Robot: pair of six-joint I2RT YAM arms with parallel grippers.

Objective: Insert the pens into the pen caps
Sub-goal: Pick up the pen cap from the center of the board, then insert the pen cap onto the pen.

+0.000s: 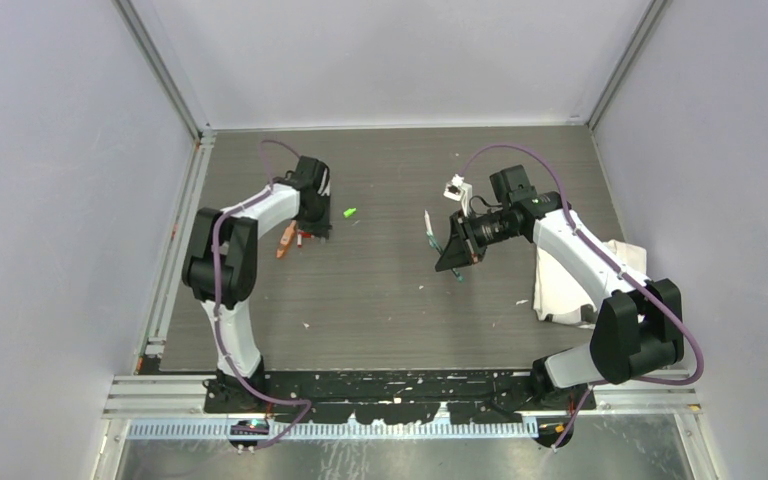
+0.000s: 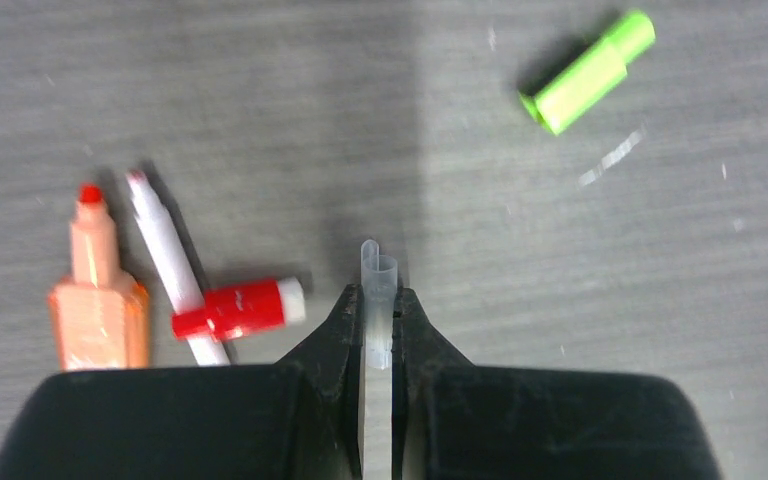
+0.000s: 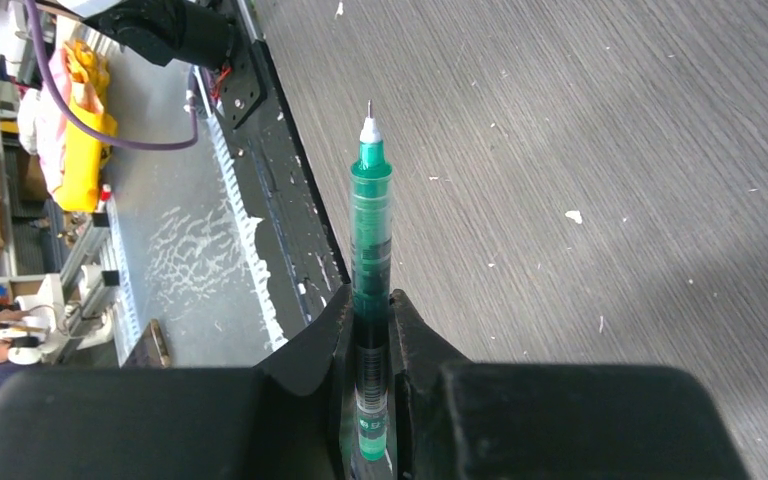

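My left gripper (image 2: 378, 303) is shut on a small clear tube-shaped pen cap (image 2: 379, 268), its open end sticking out past the fingertips just above the table. Left of it a red pen cap (image 2: 238, 308) lies across a thin white pen (image 2: 165, 255), beside an orange marker (image 2: 97, 300). A bright green cap (image 2: 588, 72) lies at the far right; it also shows in the top view (image 1: 350, 212). My right gripper (image 3: 370, 305) is shut on a dark green pen (image 3: 370, 215) whose fine tip points away from the jaws. It hovers mid-table in the top view (image 1: 457, 255).
A white cloth (image 1: 560, 295) lies under the right arm at the table's right side. Small white specks are scattered on the grey table (image 1: 380, 300). A thin pale stick (image 1: 429, 230) shows just left of the right gripper. The black front rail (image 3: 260, 150) is near.
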